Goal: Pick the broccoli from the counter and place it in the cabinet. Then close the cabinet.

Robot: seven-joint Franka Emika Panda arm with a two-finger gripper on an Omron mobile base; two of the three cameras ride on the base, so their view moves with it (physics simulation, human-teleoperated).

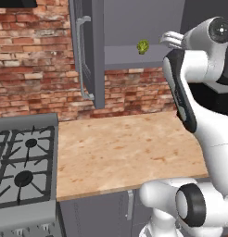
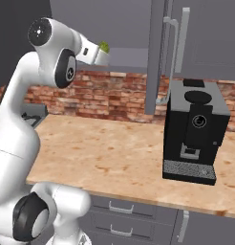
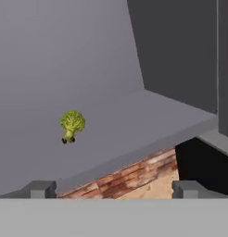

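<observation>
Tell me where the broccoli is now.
The broccoli sits on the grey shelf inside the open cabinet, above the counter, apart from the open hand.

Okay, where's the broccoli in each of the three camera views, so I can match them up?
Left base view: broccoli upper right of centre, on the open cabinet's shelf.
Right base view: broccoli top, left of centre, peeking over the white hand.
Hand view: broccoli left of centre, lying on the shelf.
Shared landmark: the grey shelf with the brick wall below.

kitchen | gas stove (image 1: 23,166) | counter (image 1: 129,148) | coffee machine (image 2: 196,131) | brick wall (image 1: 32,69)
</observation>
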